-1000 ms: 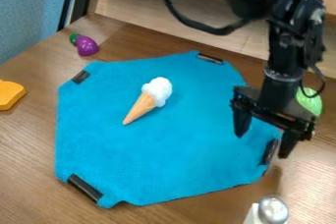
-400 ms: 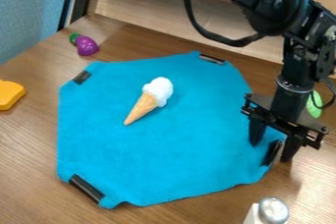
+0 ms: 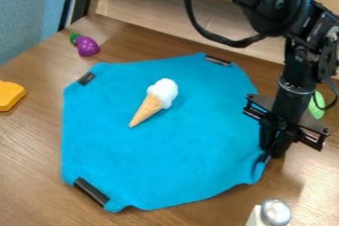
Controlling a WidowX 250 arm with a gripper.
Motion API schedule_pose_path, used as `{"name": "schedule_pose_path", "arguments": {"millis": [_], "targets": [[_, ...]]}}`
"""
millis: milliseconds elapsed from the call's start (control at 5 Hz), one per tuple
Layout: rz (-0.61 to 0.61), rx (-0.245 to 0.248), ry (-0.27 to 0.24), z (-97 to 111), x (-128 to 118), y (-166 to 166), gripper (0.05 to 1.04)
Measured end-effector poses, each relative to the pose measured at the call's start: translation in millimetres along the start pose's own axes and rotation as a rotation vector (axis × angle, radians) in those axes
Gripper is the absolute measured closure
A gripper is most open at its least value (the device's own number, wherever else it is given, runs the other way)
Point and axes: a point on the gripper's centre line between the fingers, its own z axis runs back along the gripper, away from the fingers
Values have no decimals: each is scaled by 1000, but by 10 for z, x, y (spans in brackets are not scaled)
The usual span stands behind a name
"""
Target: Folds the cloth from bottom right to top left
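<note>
One blue cloth is lying spread on the wooden table, its blunt corners pointing toward the upper left, upper right, lower left and lower right of the view. It is spreading nearly as wide as long, so a long axis is staying hard to tell. Black strips are edging the upper left, upper right and lower left corners. At the lower right corner, the gripper is hanging with its fingers pressing together, clamping the cloth there, and the fabric is puckering beside them. A toy ice cream cone is resting on the cloth, its tip pointing to the lower left and its white scoop to the upper right. Compared with the earlier frame, the fingers are now closing on the corner, where they were standing apart around its black strip. The cloth's left side is sitting slightly farther right, the cone is lying slightly farther right with it, and the lower right edge is drawing inward, while the arm is keeping nearly the same place.
</note>
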Motion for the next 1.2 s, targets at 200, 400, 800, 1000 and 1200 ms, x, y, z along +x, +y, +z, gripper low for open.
{"name": "schedule_pose_path", "arguments": {"millis": [200,400,800,1000,1200], "targets": [[-4,-15,19,31,-74,36,1015],[16,-49,-27,302,-29,173,1025],[31,-74,-55,663,-23,670,1025],[69,-70,-47,703,-55,1013,1025],[113,-60,-53,761,-108,1336,1025]]}}
